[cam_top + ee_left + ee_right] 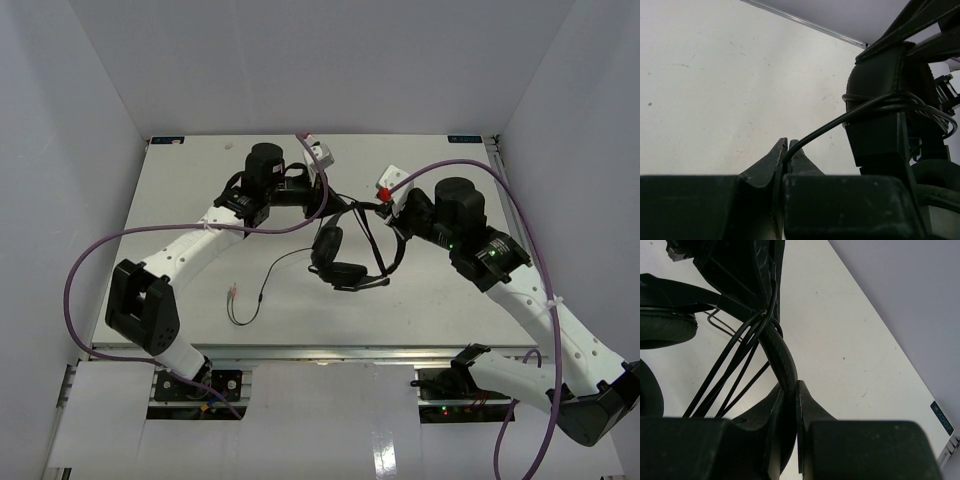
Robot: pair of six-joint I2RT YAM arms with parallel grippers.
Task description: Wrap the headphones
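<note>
Headphones [340, 255] at table [300, 320] ctr, headband [782, 355] clamped in R gripper [790, 387] as anchor, cable [825, 130] pinched by L gripper [787, 142], prob. to keep wraps round headband taut.

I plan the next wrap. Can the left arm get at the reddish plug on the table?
Probably, but not at once: the plug lies uncovered close by, yet the left gripper is shut on the cable and must release first.
</note>
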